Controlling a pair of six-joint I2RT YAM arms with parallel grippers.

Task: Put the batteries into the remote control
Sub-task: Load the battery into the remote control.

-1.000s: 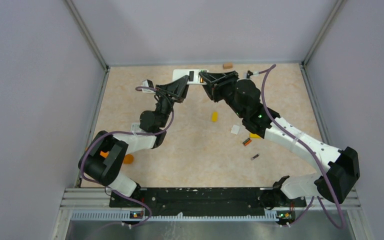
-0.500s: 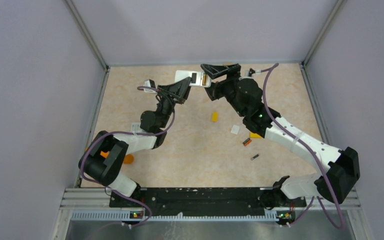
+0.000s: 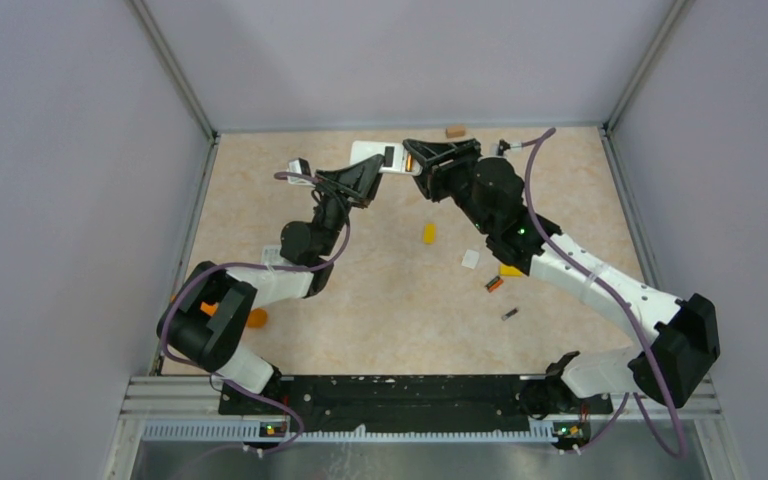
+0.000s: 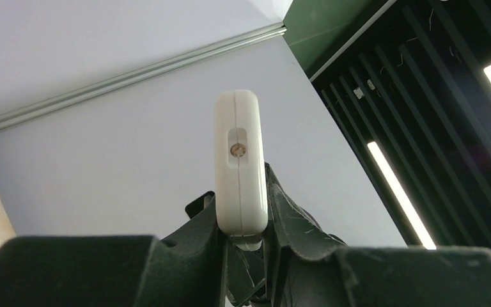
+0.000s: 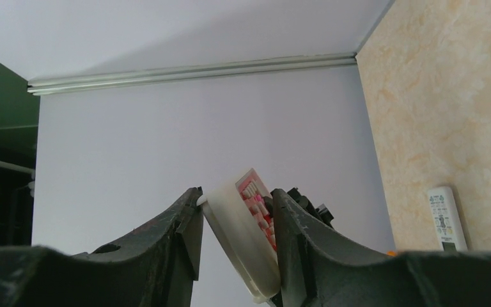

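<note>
While both arms reach toward the back wall, the slim white rectangular remote control (image 3: 370,155) sits between their grippers, its plain back and dark rectangular battery recess (image 3: 388,156) turned to the overhead camera. The left gripper (image 3: 364,180) is clamped on the remote's left part. Its wrist view shows the remote (image 4: 240,173) end-on, pinched between the two fingers (image 4: 288,224). The right gripper (image 3: 418,160) meets the remote's right end, where a small orange piece (image 3: 409,160) shows just beside the recess; whether it is a battery seated there I cannot tell. From the right wrist the remote (image 5: 240,246) lies tilted between the fingers (image 5: 188,233), one corner against one finger and its opposite face against the other, so that gripper is closed on it too.

A tiny orange-and-black cylindrical battery (image 3: 495,284) and a tiny dark cylindrical battery (image 3: 509,314) lie loose on the beige marbled counter (image 3: 380,300), well apart from the remote and beside the right arm. A small yellow block (image 3: 428,233) rests between them and the remote. A second white remote with buttons and a small screen (image 5: 446,219) lies flat on the counter.
</note>
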